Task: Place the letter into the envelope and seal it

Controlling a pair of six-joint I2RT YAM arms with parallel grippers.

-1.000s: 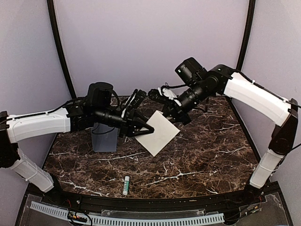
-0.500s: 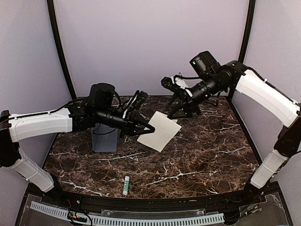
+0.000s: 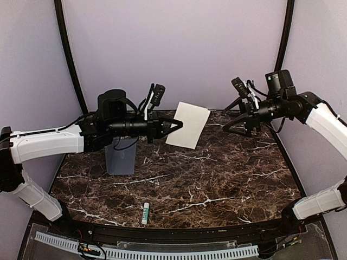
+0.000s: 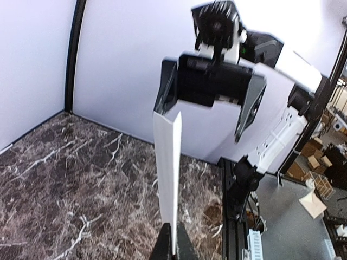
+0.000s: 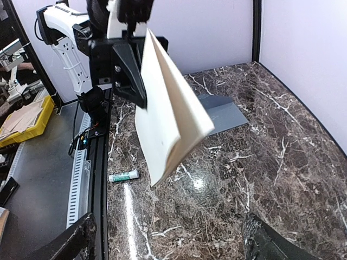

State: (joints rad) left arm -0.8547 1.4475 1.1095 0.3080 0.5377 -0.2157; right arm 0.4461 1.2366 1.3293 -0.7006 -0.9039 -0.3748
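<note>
Tabletop [image 3: 217, 184]: dark brown marble-pattern surface with white veining, glossy, with a bright reflection in the right wrist view; its near edge is curved and bordered by a black rail. Walls [image 3: 173, 49]: plain pale lavender panels on the left, far and right sides, with a black post [image 3: 68, 54] at the far left corner and another at the far right. Perforated white strip [image 3: 146, 252]: runs along the rail below the near edge. Letter [image 3: 188, 125]: cream sheet, folded so that two leaves show. It is held in the air over the far middle of the tabletop, clear of the surface and tilted; in the left wrist view it stands edge-on and upright. Left gripper [image 3: 174, 125]: fingers pinched tight on the letter's left edge, with the arm reaching in level from the left side. Right gripper [image 3: 230, 120]: fingers spread wide with nothing between them, raised over the far right part of the tabletop, well apart from the letter and pointing toward it. Envelope [image 3: 120, 157]: slate grey-blue rectangle lying flat near the far left corner, partly under the left arm. Its flap and emblem cannot be made out. Glue stick [image 3: 145, 213]: small white tube with green marking, lying on its side near the near edge, left of centre and well apart from the envelope.
</note>
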